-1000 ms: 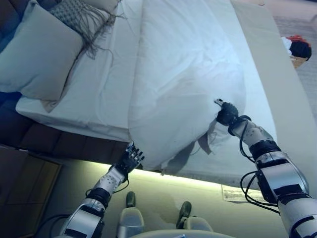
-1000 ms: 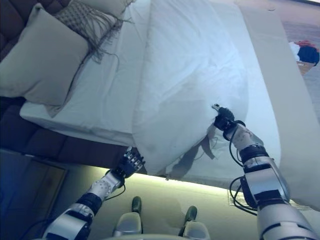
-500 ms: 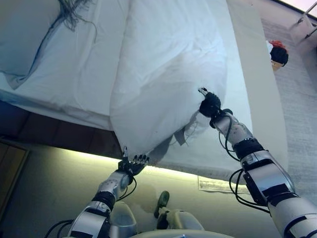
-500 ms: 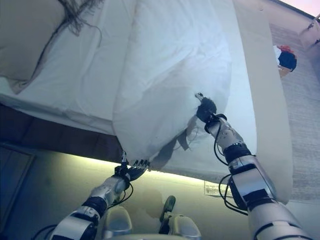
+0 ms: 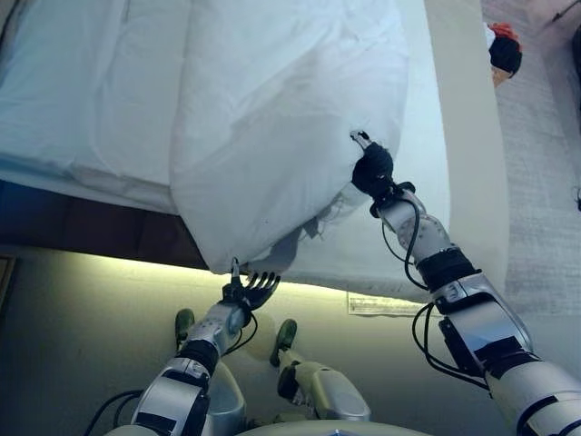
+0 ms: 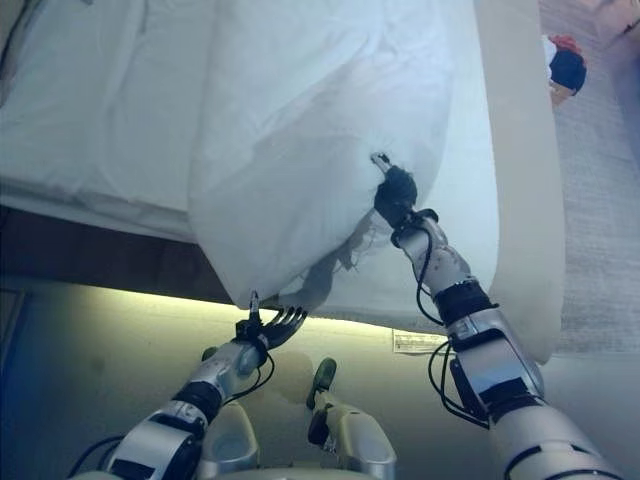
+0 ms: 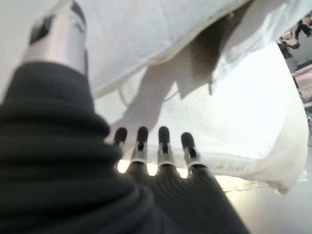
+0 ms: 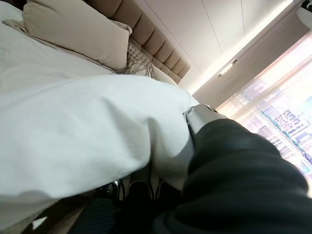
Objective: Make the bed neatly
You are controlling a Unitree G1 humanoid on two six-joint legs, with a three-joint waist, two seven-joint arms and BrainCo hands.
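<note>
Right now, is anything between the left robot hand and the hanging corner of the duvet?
Nothing visible. The left robot hand sits open just below the drooping duvet corner, only open air between them. The right robot hand is pressed into the duvet's edge farther along, its fingers hidden in the cloth.

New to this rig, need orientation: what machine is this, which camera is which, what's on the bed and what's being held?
It is a two-armed humanoid robot standing at a bedside. The two wide pictures come from a stereo camera on its head, looking down; the two close-ups come from cameras on each wrist. On the bed lies a white duvet, its corner hanging over the edge. The right hand is curled into the duvet's edge, gripping it. The left hand hangs below the hanging corner with fingers straight, holding nothing. A beige pillow shows in the right wrist view.
</note>
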